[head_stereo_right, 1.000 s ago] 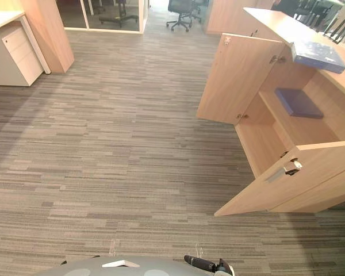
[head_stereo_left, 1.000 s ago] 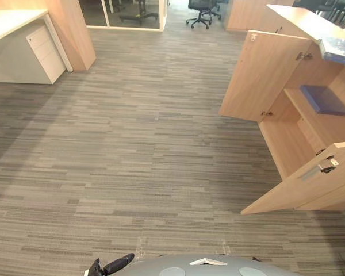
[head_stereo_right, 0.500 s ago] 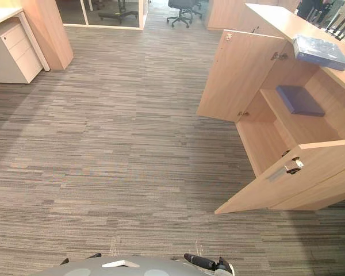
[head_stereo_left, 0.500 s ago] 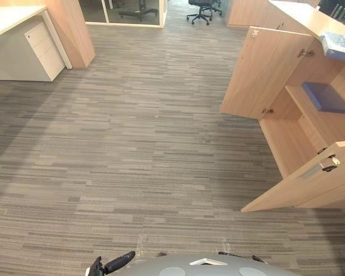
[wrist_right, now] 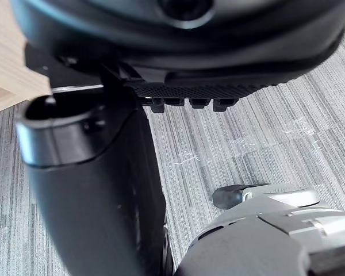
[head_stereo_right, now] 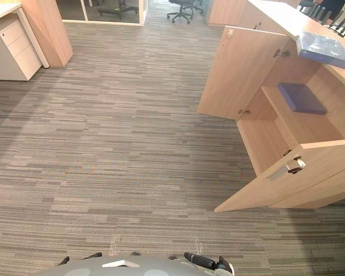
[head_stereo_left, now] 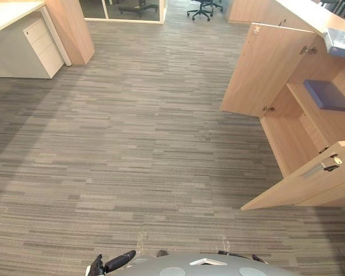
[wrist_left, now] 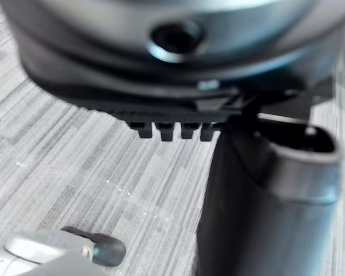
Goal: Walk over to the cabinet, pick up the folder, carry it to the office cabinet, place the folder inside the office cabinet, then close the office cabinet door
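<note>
Flat blue folder [head_stereo_right: 325, 49] on far-right tabletop [head_stereo_right: 280, 17], office cabinet [head_stereo_right: 241, 75] below open-doored, left hand [head_stereo_left: 114, 264] and right hand [head_stereo_right: 202, 263] slack-fingered, empty.

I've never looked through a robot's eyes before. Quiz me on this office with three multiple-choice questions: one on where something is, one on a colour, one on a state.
1. Where does the top folder lie?
A. on the carpet
B. on top of the cabinet
C. on a white drawer unit

2. What colour is the shelf folder inside the cabinet?
A. red
B. dark blue
C. green

3. How do the cabinet's far door and near door stand?
A. both shut
B. one open, one shut
C. both open

Answers:
1 B: the top folder rests on the light wooden top, at its edge above the opening.
2 B: the shelf folder is a flat dark blue shape on the inner shelf.
3 C: both doors swing out over the carpet, leaving the inside in plain sight.
</note>
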Controlling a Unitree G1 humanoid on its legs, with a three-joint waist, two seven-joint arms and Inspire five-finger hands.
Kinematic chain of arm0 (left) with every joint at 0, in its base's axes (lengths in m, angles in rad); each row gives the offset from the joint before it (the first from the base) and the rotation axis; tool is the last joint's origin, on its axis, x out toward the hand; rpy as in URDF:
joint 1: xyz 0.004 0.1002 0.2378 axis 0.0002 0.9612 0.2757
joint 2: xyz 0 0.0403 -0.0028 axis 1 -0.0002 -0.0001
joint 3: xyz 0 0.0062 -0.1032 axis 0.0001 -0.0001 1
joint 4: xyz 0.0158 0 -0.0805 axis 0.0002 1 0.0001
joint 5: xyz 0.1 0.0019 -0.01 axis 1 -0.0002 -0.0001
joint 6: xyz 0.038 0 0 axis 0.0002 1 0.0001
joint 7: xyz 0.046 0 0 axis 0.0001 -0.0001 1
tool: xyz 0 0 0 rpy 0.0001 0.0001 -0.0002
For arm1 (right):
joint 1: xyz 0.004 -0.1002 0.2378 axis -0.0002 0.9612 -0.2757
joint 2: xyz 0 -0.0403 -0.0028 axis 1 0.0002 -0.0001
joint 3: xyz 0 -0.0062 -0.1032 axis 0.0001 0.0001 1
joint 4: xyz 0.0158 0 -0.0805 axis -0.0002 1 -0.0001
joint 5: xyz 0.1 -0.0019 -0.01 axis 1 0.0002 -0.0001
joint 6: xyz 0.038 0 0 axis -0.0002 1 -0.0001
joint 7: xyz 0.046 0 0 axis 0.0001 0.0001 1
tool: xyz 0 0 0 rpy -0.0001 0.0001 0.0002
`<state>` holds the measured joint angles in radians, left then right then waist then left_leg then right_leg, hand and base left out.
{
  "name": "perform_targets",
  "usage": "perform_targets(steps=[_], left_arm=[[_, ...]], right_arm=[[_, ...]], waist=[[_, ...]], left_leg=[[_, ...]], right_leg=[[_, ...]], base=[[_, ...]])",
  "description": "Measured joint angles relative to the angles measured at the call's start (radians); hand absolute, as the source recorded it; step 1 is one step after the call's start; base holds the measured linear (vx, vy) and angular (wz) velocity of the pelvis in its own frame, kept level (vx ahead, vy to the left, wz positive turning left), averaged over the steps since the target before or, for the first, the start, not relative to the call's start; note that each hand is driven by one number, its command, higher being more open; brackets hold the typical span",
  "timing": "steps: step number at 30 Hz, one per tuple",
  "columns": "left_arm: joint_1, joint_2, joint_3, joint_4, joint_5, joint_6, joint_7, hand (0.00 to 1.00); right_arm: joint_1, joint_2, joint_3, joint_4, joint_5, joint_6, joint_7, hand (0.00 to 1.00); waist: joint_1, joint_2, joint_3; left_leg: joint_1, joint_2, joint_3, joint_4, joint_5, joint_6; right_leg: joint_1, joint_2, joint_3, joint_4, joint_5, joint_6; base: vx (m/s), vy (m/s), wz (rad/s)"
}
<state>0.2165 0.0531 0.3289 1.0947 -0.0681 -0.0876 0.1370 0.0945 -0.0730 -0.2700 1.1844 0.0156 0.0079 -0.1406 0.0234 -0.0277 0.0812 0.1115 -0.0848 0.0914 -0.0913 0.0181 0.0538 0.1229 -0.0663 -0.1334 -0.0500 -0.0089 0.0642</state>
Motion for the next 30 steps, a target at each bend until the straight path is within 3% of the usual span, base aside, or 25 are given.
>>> perform_targets(steps=[5, 10, 11, 12, 13, 14, 15, 17, 18, 21, 23, 24, 25, 26, 27, 28, 30], left_arm=[[-0.021, 0.004, 0.003, 0.015, -0.002, 0.002, -0.015, 1.00], [-0.055, 0.000, 0.044, 0.010, -0.010, 0.005, -0.015, 1.00], [-0.068, 0.000, 0.056, -0.005, -0.018, 0.006, -0.017, 1.00], [-0.086, -0.009, 0.081, -0.025, -0.018, 0.006, -0.017, 1.00], [-0.091, -0.019, 0.091, -0.034, -0.019, 0.006, -0.017, 1.00], [-0.099, -0.043, 0.126, -0.041, -0.021, 0.005, -0.019, 1.00], [-0.102, -0.051, 0.147, -0.044, -0.037, 0.006, -0.019, 1.00], [-0.107, -0.054, 0.168, -0.051, -0.049, 0.008, -0.027, 1.00], [-0.098, -0.054, 0.179, -0.057, -0.053, 0.007, -0.028, 1.00], [-0.088, -0.068, 0.200, -0.069, -0.087, 0.004, -0.030, 1.00], [-0.089, -0.078, 0.208, -0.082, -0.088, 0.003, -0.033, 1.00], [-0.088, -0.090, 0.227, -0.082, -0.088, 0.004, -0.033, 1.00], [-0.086, -0.096, 0.240, -0.080, -0.086, 0.003, -0.033, 1.00], [-0.089, -0.091, 0.244, -0.078, -0.085, 0.002, -0.034, 1.00], [-0.092, -0.092, 0.264, -0.078, -0.082, -0.007, -0.035, 1.00], [-0.093, -0.092, 0.280, -0.074, -0.081, -0.006, -0.037, 1.00], [-0.089, -0.096, 0.325, -0.050, -0.083, 0.008, -0.042, 1.00]], right_arm=[[-0.010, -0.001, -0.004, -0.001, 0.000, 0.001, 0.005, 1.00], [-0.034, -0.001, 0.012, -0.021, 0.002, 0.002, 0.004, 1.00], [-0.038, 0.004, 0.017, -0.031, 0.003, 0.001, 0.004, 1.00], [-0.042, 0.007, 0.017, -0.045, 0.005, 0.002, 0.005, 1.00], [-0.041, 0.003, 0.017, -0.051, 0.005, 0.002, 0.007, 1.00], [-0.042, -0.010, 0.018, -0.064, 0.006, 0.003, 0.009, 1.00], [-0.046, -0.011, 0.024, -0.074, 0.008, 0.003, 0.006, 1.00], [-0.053, -0.007, 0.027, -0.081, 0.010, 0.004, 0.003, 1.00], [-0.068, -0.001, 0.028, -0.081, 0.010, 0.006, 0.001, 1.00], [-0.097, 0.032, 0.036, -0.083, 0.010, 0.006, 0.001, 1.00], [-0.115, 0.049, 0.056, -0.084, 0.010, 0.007, 0.004, 1.00], [-0.127, 0.055, 0.068, -0.084, 0.011, 0.007, 0.005, 1.00], [-0.136, 0.065, 0.059, -0.083, 0.010, 0.006, 0.004, 1.00], [-0.142, 0.081, 0.052, -0.079, 0.010, 0.006, 0.006, 1.00], [-0.173, 0.127, 0.011, -0.076, 0.010, 0.006, 0.016, 1.00], [-0.178, 0.138, 0.010, -0.072, 0.013, 0.007, 0.027, 1.00], [-0.179, 0.140, -0.045, -0.065, 0.008, 0.007, 0.046, 1.00]], waist=[[0.003, 0.001, 0.024], [0.011, -0.009, 0.048], [0.017, -0.020, 0.065], [0.030, -0.026, 0.085], [0.035, -0.019, 0.090], [0.054, 0.005, 0.100], [0.052, 0.012, 0.107], [0.058, 0.001, 0.112], [0.064, -0.001, 0.116], [0.084, -0.008, 0.124], [0.094, -0.008, 0.128], [0.097, -0.006, 0.129], [0.100, 0.001, 0.123], [0.102, -0.014, 0.125], [0.113, -0.010, 0.127], [0.119, -0.013, 0.124], [0.137, -0.019, 0.078]], left_leg=[[-0.011, 0.001, 0.000, 0.000, 0.000, 0.000], [-0.071, 0.008, 0.000, 0.003, -0.002, -0.007], [-0.101, 0.010, -0.001, 0.065, -0.034, -0.005], [-0.179, 0.023, 0.002, 0.234, -0.120, -0.013], [-0.215, 0.037, 0.004, 0.328, -0.169, -0.013], [-0.280, 0.083, 0.021, 0.503, -0.243, -0.020], [-0.340, 0.124, 0.052, 0.663, -0.269, -0.029], [-0.463, 0.171, 0.074, 0.904, -0.257, -0.041], [-0.498, 0.202, 0.073, 0.935, -0.291, -0.042], [-0.553, 0.256, 0.041, 0.810, -0.291, -0.071], [-0.564, 0.273, 0.018, 0.636, -0.231, -0.106], [-0.561, 0.283, 0.018, 0.539, -0.134, -0.140], [-0.545, 0.277, 0.079, 0.550, -0.044, -0.138], [-0.549, 0.261, 0.101, 0.581, -0.087, -0.118], [-0.567, 0.268, 0.110, 0.668, -0.172, -0.099], [-0.564, 0.266, 0.118, 0.692, -0.202, -0.092], [-0.548, 0.234, 0.148, 0.721, -0.267, -0.062]], right_leg=[[-0.012, 0.000, -0.001, 0.008, -0.001, -0.002], [-0.108, -0.002, -0.007, 0.092, -0.034, -0.018], [-0.123, -0.009, -0.017, 0.131, -0.062, -0.026], [-0.134, -0.014, -0.033, 0.172, -0.090, -0.028], [-0.139, -0.006, -0.035, 0.192, -0.102, -0.032], [-0.142, 0.020, -0.034, 0.229, -0.134, -0.040], [-0.138, 0.036, -0.040, 0.251, -0.161, -0.043], [-0.117, 0.037, -0.036, 0.264, -0.179, -0.053], [-0.099, 0.035, -0.025, 0.264, -0.190, -0.051], [-0.066, 0.000, 0.010, 0.258, -0.216, -0.018], [-0.044, -0.052, 0.037, 0.258, -0.244, 0.025], [-0.025, -0.096, 0.059, 0.255, -0.271, 0.062], [0.011, -0.134, 0.069, 0.223, -0.290, 0.066], [0.029, -0.152, 0.082, 0.209, -0.290, 0.062], [0.031, -0.135, 0.117, 0.249, -0.261, 0.042], [0.033, -0.127, 0.114, 0.257, -0.239, 0.032], [0.032, -0.163, 0.143, 0.242, -0.148, 0.039]], base=[[0.00, 0.000, 0.00], [-0.02, -0.011, 0.03], [0.01, -0.039, 0.27], [0.01, -0.053, 0.24], [-0.01, -0.046, 0.08], [0.00, -0.009, 0.07], [0.00, 0.008, 0.09], [0.10, 0.049, -0.03], [0.19, 0.092, -0.23], [0.24, 0.196, -0.28], [0.32, 0.339, -0.37], [0.32, 0.407, -0.27], [0.52, 0.569, -0.25], [0.57, 0.492, -0.37], [0.51, 0.321, -0.37], [0.47, 0.247, -0.52], [0.49, 0.342, -0.32]])
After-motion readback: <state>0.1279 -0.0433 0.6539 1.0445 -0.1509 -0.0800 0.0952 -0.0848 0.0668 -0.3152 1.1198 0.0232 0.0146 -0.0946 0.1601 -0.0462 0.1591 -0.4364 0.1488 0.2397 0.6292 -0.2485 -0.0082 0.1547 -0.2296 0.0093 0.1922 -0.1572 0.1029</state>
